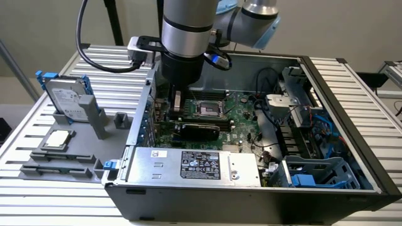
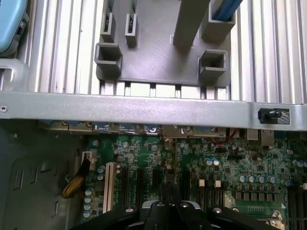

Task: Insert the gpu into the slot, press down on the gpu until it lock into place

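Note:
The gpu (image 1: 199, 129), a black card with a glossy shroud, stands on edge low over the green motherboard (image 1: 242, 110), between the CPU socket and the silver power-supply box. My gripper (image 1: 178, 113) reaches down from the arm onto the card's end nearest the case's left wall in the exterior view. In the wrist view the black fingers (image 2: 189, 213) close together with nothing between them, so the gripper (image 2: 168, 207) is shut but not holding the gpu. The bright-blue slot is hidden under the card. I cannot tell whether the card is seated.
The power-supply box (image 1: 195, 165) lies just in front of the card. The CPU socket (image 1: 208, 109) sits behind it. The case's metal wall (image 2: 144, 112) runs close by the gripper. Outside it a grey fixture (image 1: 69, 155) holds a hard drive (image 1: 66, 99). A blue drive cage (image 1: 314, 174) is at the front right.

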Robot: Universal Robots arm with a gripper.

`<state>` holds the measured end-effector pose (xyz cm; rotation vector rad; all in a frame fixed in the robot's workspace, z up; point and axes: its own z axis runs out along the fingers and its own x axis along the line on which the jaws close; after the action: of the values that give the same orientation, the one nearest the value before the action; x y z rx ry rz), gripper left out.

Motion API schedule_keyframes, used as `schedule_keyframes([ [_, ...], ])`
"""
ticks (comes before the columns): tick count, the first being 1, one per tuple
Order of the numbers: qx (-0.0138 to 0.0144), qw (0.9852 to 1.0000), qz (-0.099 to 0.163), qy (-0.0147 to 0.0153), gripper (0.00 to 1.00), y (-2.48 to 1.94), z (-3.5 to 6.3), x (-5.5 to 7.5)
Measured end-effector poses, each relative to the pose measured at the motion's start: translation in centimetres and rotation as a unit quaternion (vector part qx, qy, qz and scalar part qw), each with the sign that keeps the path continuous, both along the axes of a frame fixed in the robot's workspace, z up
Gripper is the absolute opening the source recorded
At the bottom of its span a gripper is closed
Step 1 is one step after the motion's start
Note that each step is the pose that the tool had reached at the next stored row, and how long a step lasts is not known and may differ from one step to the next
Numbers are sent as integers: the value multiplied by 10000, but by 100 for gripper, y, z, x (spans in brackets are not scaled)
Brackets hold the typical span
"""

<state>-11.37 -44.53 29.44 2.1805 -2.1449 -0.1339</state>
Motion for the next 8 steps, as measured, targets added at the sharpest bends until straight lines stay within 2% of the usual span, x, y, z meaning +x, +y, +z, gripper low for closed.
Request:
schedule_keyframes([
  [5,-34,10000,24,25,11,0,3,-81],
  [8,-47,10000,29,53,11,0,5,-142],
])
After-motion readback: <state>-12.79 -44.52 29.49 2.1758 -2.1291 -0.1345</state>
